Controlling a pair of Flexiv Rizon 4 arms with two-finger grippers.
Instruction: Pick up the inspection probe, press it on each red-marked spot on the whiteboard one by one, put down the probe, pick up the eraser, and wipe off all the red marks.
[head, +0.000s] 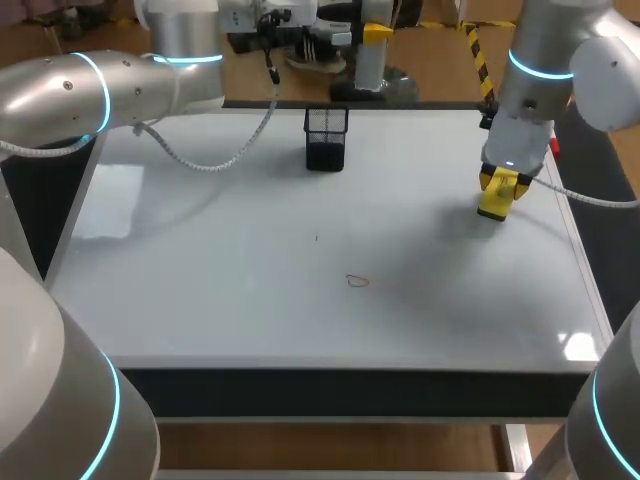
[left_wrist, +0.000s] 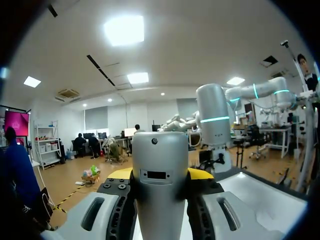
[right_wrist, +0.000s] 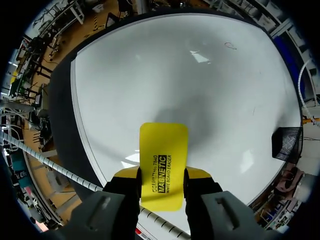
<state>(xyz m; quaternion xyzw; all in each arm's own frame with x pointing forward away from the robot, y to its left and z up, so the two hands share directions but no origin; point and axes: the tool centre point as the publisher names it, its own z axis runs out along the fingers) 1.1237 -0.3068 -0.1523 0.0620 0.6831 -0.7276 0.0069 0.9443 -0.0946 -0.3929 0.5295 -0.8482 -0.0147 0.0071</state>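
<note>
Above the whiteboard surface (head: 200, 300), the right end effector (head: 498, 192) is clamped on the yellow eraser (right_wrist: 162, 155), whose long axis runs out along the fingers. The left end effector (left_wrist: 161, 173) is closed on the grey probe (left_wrist: 160, 155), raised clear of the surface. The single red mark (head: 357, 281) is found well apart from the eraser, toward the middle and near edge, so the right arm is judged nearer.

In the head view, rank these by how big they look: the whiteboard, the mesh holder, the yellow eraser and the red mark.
1. whiteboard
2. mesh holder
3. yellow eraser, only partly showing
4. red mark
</note>
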